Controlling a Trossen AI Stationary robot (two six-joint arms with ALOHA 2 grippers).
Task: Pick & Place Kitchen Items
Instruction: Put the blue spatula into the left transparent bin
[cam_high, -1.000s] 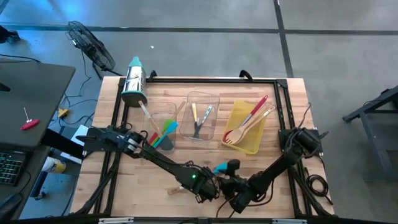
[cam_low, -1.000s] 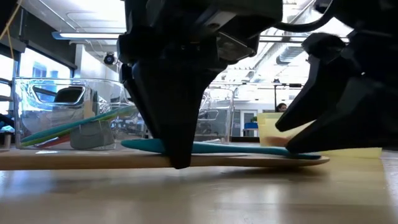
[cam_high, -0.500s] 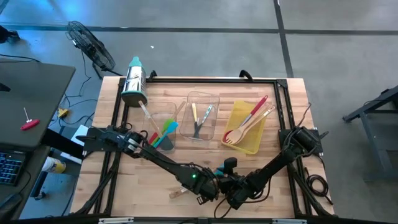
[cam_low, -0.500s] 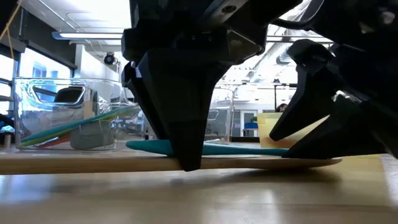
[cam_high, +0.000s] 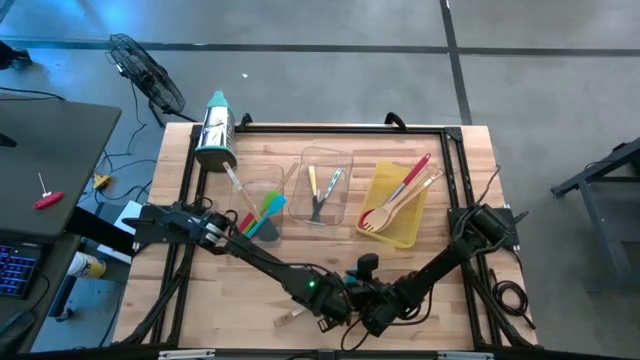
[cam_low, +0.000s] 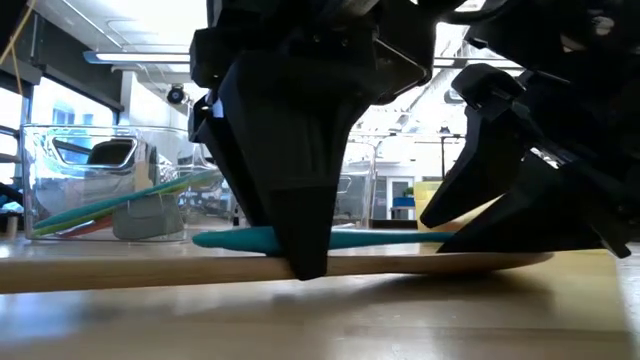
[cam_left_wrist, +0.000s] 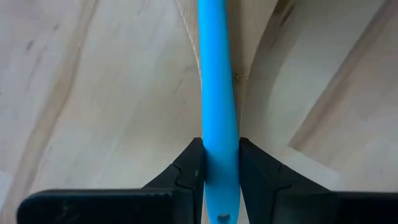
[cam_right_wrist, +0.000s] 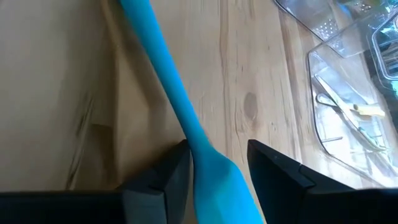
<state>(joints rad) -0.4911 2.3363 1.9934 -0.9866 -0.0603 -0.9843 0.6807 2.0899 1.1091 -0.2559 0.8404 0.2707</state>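
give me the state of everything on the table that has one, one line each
left gripper: shut on the teal spatula's handle, low at the table's near edge
right gripper: fingers either side of the spatula's blade end, gaps showing
teal spatula: lying over a wooden utensil
wooden utensil: flat on the table
clear bin: holds small knives
yellow bin: holds red and wooden utensils
steel cylinder: lying on its side

No readable text, label, brand, number or sign is showing in any view; nothing legible is appearing on the bins, the utensils, the arms or the surface.
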